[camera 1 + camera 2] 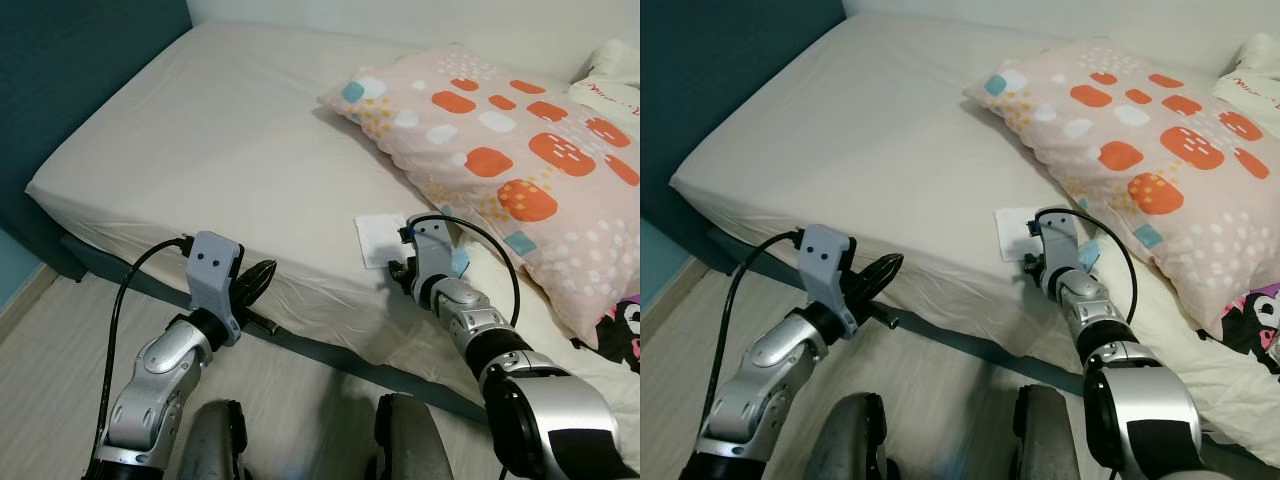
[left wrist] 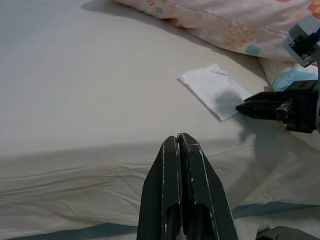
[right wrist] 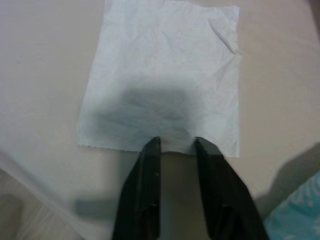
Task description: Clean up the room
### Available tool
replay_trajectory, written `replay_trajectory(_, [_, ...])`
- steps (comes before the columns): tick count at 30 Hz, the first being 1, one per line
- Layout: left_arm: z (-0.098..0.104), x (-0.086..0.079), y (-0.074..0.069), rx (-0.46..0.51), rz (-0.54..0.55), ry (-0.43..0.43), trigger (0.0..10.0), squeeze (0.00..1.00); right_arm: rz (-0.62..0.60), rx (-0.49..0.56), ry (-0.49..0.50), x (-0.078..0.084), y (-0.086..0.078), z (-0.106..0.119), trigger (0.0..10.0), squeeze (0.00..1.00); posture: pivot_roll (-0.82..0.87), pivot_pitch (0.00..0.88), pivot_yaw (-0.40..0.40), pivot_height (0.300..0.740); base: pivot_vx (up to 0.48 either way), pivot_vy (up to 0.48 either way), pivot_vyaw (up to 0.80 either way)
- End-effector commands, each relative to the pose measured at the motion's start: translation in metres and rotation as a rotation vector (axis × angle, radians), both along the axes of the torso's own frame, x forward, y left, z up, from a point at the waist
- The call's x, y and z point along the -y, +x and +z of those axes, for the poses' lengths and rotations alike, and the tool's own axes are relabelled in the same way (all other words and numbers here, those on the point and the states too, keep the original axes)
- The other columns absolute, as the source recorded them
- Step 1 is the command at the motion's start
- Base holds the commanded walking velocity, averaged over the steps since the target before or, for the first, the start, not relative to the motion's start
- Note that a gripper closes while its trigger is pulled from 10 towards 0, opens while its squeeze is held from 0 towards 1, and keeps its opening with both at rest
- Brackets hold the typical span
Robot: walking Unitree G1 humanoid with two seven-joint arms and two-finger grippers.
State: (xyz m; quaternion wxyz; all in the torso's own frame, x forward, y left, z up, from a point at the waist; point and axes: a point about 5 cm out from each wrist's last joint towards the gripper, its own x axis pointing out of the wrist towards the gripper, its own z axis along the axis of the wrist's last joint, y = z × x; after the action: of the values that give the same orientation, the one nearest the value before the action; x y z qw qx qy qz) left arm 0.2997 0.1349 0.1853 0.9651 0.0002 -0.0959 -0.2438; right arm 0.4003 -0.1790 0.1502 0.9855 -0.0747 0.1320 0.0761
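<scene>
Left eye view: the bed point(image 1: 230, 130) shows a wide stretch of bare sheet from its near edge up to the wall. A patterned pillow point(image 1: 510, 160) lies toward the far right corner. A white tissue point(image 1: 380, 238) lies flat near the bed's near edge, just beside the pillow's lower corner. The right gripper point(image 1: 400, 268) sits over the tissue's near side. The left gripper point(image 1: 262, 278) hangs just off the bed's near edge, above the floor point(image 1: 60, 350).

Left wrist view: the left fingers point(image 2: 172, 170) are pressed together, holding nothing.

Right wrist view: the right fingers point(image 3: 150, 160) stand a little apart, their tips at the tissue's near edge, nothing held between them.
</scene>
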Motion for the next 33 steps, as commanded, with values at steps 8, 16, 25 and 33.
replay_trajectory(8, [-0.004,0.0,-0.004,-0.022,-0.003,0.034,10.0,0.0,-0.008,-0.02,0.013,0.001,-0.001,-0.004,0.0,0.0,0.09,0.418,-0.019,0.587,0.0,0.0,0.0])
replay_trajectory(16, [-0.001,0.0,-0.005,-0.014,-0.001,0.028,10.0,0.0,-0.01,0.049,0.055,-0.001,0.002,0.007,10.0,1.0,0.09,0.427,-0.02,0.587,0.0,0.0,0.0])
replay_trajectory(25, [0.0,0.0,-0.008,-0.017,-0.003,0.035,10.0,0.0,0.004,0.035,0.045,-0.003,0.001,0.004,10.0,1.0,0.1,0.43,-0.02,0.587,0.0,0.0,0.0])
replay_trajectory(33, [0.004,-0.001,-0.009,-0.007,0.003,0.045,10.0,0.0,-0.041,0.015,0.047,-0.001,0.0,-0.002,10.0,0.82,0.14,0.437,-0.019,0.587,0.0,0.0,0.0])
